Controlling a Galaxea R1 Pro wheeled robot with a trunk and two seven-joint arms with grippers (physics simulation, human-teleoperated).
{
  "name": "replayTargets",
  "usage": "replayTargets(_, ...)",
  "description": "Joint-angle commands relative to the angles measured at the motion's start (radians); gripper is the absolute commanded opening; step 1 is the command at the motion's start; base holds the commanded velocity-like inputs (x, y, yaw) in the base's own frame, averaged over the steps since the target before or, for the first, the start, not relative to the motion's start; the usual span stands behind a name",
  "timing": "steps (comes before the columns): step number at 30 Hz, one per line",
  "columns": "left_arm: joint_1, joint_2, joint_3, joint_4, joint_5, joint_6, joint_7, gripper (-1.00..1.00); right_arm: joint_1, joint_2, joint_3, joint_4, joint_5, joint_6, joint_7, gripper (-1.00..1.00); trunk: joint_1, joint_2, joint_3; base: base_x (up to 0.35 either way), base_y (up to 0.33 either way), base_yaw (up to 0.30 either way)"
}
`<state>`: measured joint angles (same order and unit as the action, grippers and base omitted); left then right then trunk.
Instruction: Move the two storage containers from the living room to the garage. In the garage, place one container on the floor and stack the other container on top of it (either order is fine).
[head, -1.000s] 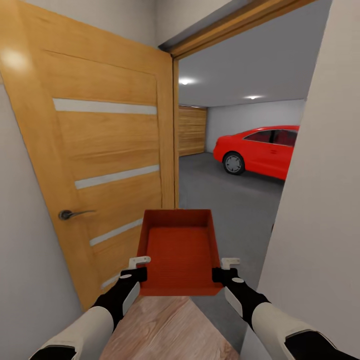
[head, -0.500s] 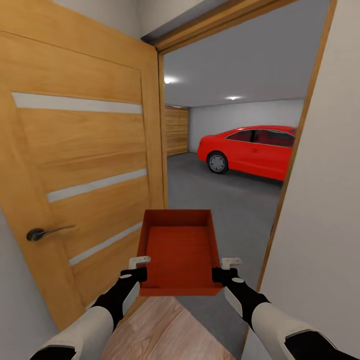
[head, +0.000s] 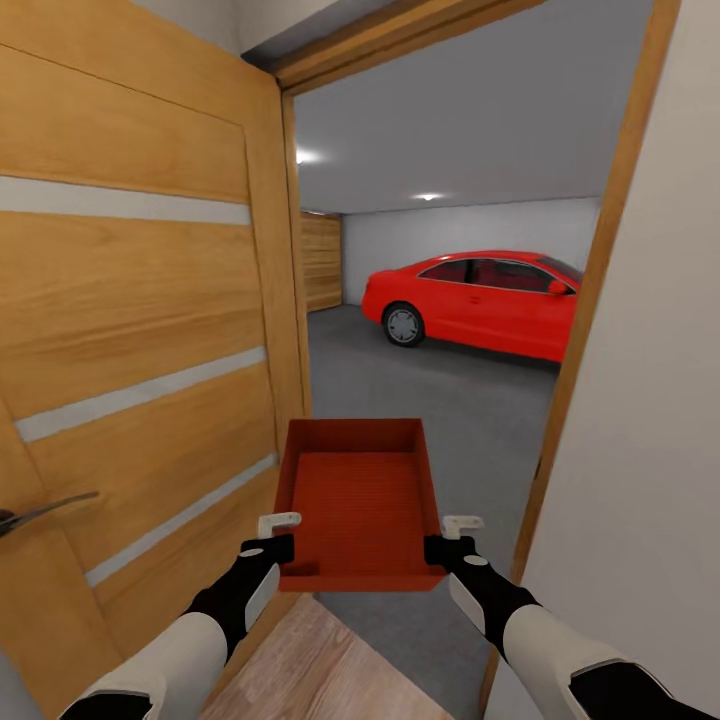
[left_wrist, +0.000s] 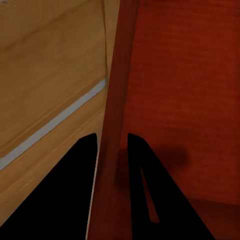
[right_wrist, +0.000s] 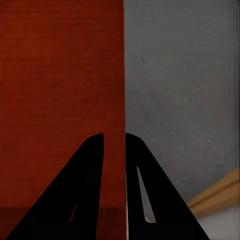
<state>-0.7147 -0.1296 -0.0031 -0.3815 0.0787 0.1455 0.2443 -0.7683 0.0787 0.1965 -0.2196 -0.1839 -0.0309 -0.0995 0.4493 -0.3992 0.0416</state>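
Head view: the bin (head: 360, 500) is held level in the doorway, left gripper (head: 272, 545) and right gripper (head: 450, 545) on its side walls; open door (head: 130, 330) at left, red car (head: 470, 300) on the garage floor (head: 430, 400) ahead.
Left wrist: jaws clenched on the bin (left_wrist: 170, 90) wall.
Right wrist: jaws clenched on the bin (right_wrist: 60, 75) wall, over floor (right_wrist: 180, 90).

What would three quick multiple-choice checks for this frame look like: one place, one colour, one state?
1. Where is the red car?
A. In the room beyond the doorway
B. On the wood planks
C. Behind the door

2. What colour is the carried storage container?
A. Blue
B. Orange-red
C. Grey

3. How is the container held?
A. Left hand alone
B. Resting on the floor
C. Both hands, one on each side wall

Answers:
A, the car stands on grey concrete past the door frame.
B, the storage container is orange-red.
C, the left hand and right hand each clamp a wall.
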Motion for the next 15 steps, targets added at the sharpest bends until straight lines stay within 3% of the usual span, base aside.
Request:
replayTargets(1, 0.000, 0.033, 0.018, -0.010, -0.017, -0.006, 0.041, -1.00, 0.000, -0.005, -0.015, 0.003, -0.011, -0.004, -0.008, -1.00, 0.001, -0.001, 0.000, 0.203, 0.169, -0.228)
replayTargets(15, 0.000, 0.033, 0.019, -0.010, -0.017, -0.006, 0.041, -1.00, 0.000, -0.006, -0.015, 0.003, -0.011, -0.004, -0.008, -1.00, 0.001, -0.001, 0.000, 0.203, 0.168, -0.228)
